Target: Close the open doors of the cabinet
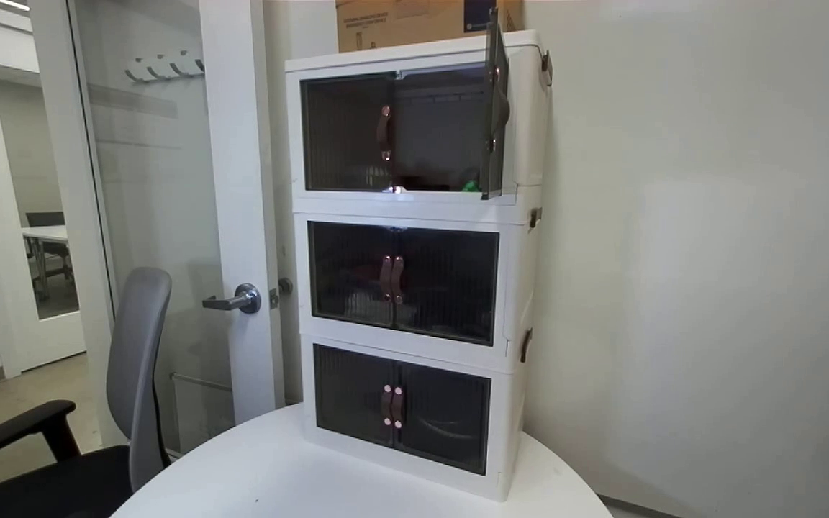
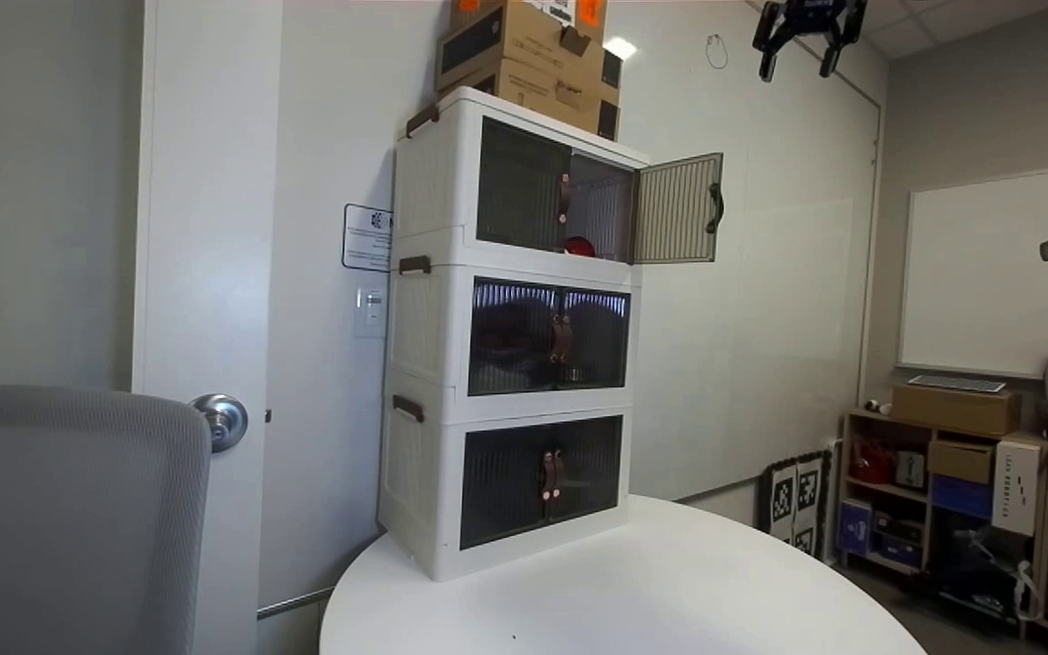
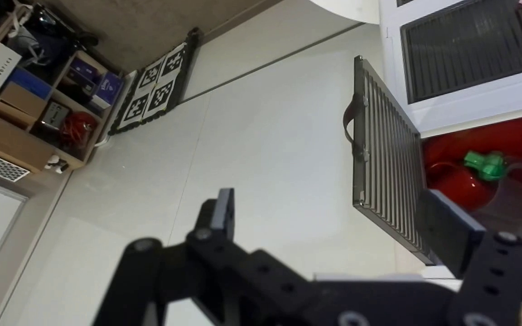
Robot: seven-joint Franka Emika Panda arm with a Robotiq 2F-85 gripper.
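The cabinet (image 1: 414, 208) is a tall white unit of three tiers; it shows in both exterior views (image 2: 424, 337) and partly in the wrist view (image 3: 478, 106). In the uppermost tier, one tinted door (image 1: 495, 122) stands swung wide open, its handle on the free edge. It also shows in the other pictures (image 2: 677, 209) (image 3: 390, 158). Its partner door (image 1: 346, 133) looks shut. My gripper (image 2: 798, 68) is high up, apart from the open door, at the top edge of an exterior view. In the wrist view the gripper (image 3: 333, 213) is open with nothing between its fingers; one finger overlaps the door's hinge end.
Cardboard boxes (image 2: 547, 68) stand on the cabinet. Red items (image 3: 458, 185) and a green one (image 3: 487, 165) lie inside the top tier. The cabinet stands on a round white table (image 2: 670, 591) by a whiteboard wall (image 1: 702, 252). A grey chair (image 1: 137, 360) is beside it.
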